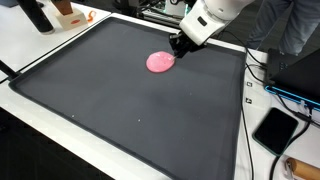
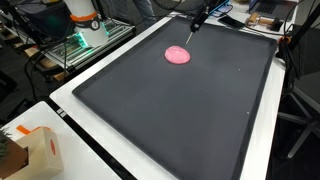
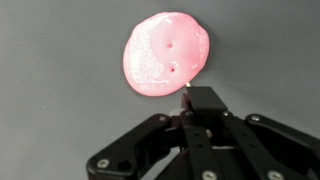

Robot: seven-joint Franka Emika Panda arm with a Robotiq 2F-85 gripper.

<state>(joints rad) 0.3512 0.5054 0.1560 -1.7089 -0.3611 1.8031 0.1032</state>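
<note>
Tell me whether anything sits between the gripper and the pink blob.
A thin stick held in the gripper does. In the wrist view the stick's tip sits right at the edge of the pink blob, with only bare dark mat around them.

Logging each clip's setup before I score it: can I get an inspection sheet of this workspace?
Surface: dark mat on a white table, bare apart from one thing.
Job's things: pink blob, flat, with two small dents, near the mat's edge by the arm.
Clutter: nothing seen on the mat; a black pad and a cardboard box lie off it.
Grippers: gripper holding a thin stick, its tip at the blob's rim; contact cannot be told.
Cables: cables run beside the mat, not on it.
Surroundings: benches with green-lit gear.
</note>
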